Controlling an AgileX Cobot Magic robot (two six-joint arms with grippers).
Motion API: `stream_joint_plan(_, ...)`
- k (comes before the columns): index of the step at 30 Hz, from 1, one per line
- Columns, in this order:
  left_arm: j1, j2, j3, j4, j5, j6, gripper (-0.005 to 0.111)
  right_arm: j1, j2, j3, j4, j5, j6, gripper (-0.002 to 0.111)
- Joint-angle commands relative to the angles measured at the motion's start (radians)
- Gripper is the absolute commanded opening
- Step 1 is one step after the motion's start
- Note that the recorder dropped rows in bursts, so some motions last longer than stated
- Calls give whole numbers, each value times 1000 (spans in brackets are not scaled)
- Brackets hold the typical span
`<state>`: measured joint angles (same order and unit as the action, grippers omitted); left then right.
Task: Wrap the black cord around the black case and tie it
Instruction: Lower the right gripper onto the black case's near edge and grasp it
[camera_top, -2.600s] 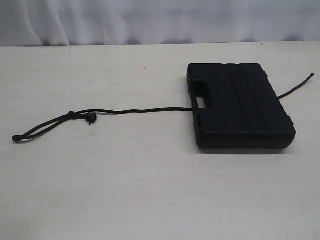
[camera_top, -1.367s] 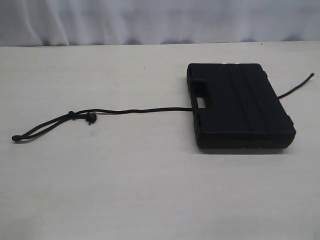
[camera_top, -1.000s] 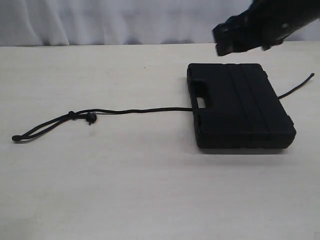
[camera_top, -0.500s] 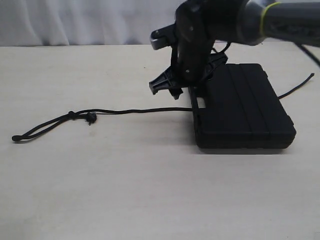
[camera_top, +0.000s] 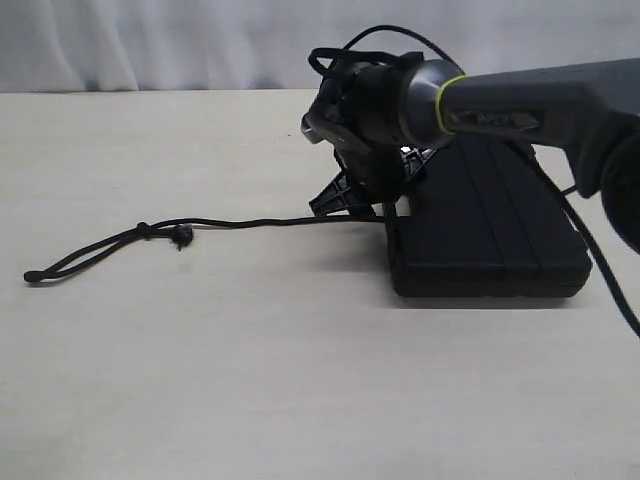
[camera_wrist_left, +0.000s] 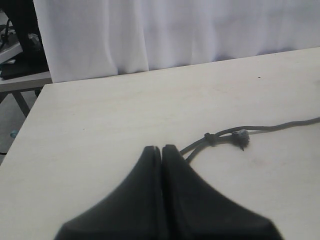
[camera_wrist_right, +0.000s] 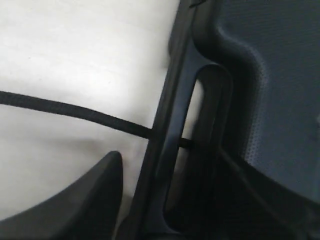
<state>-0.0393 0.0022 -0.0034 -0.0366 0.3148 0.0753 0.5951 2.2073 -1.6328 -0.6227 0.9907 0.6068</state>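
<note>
The black case (camera_top: 490, 235) lies flat at the right of the table, handle side facing left. The black cord (camera_top: 270, 222) runs out from under that side to a small knot (camera_top: 145, 230) and a loop ending at the far left (camera_top: 32, 276). My right gripper (camera_top: 375, 190) is open and low over the handle. One finger (camera_wrist_right: 100, 195) stands on the table side of the handle bar (camera_wrist_right: 172, 150), beside the cord (camera_wrist_right: 75, 112); the other is lost against the dark case. My left gripper (camera_wrist_left: 161, 148) is shut and empty, well away from the knot (camera_wrist_left: 210, 137).
The right arm (camera_top: 530, 105) stretches in from the right above the case and hides the cord's far end. A white curtain (camera_top: 150, 40) hangs behind the table's back edge. Pale tabletop (camera_top: 300, 380) spreads in front of the cord and case.
The right arm came in from the upper right and dropped down to the case's handle side with its jaws apart. Cord and case have stayed put.
</note>
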Motion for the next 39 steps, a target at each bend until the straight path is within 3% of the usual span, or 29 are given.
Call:
stream_joint_plan(1,-8,-2,3,-1,-9,-3,0,-1,27,-7,-27,-26,17,48)
stream_joint_plan(5,-8,-2,3,-1,-9,-3,0,-1,43,-7,-51,-29,17,43)
stream_joint_plan(18,-8,-2,3,-1,-9,-3,0,-1,82,-7,-96,-44,53,41)
stream_joint_plan(24,-8,-2,3,-1,-9,-3,0,-1,82,-7,-109,-51,53,4)
stream_joint_plan(39,-8,-2,3,-3,-9,-3,0,-1,-26,-7,-85,6,23,4)
